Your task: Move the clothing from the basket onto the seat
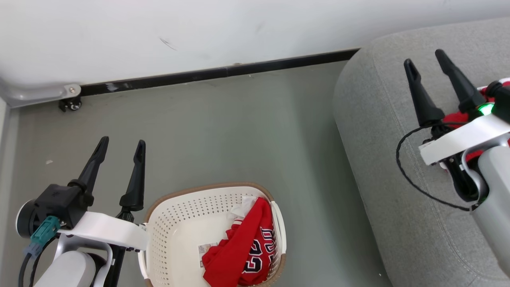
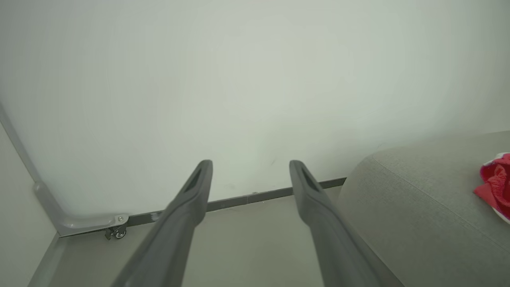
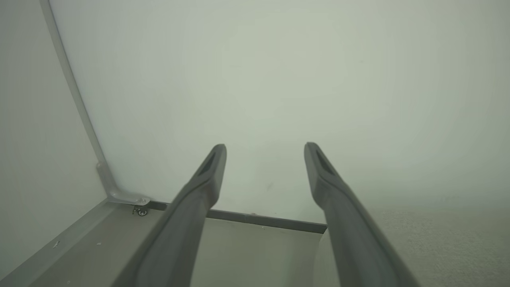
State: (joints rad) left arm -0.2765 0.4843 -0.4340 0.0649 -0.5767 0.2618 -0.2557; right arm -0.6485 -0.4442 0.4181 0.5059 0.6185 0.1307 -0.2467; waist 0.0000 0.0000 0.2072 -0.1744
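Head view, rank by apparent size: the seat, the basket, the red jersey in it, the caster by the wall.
1. seat, even cropped by the frame
2. basket
3. jersey
4. caster

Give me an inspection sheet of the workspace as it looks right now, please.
Surface: grey-green floor.
Job's things: basket on the floor, holding a red jersey; another red garment lying on the grey seat.
Clutter: one small pale scrap on the floor.
Grippers: left gripper open above the floor beside the basket; right gripper open above the seat; both empty.
Cables: black cable looping from the right wrist; teal plug at the left wrist.
Surroundings: white wall, black skirting, a caster in the corner.
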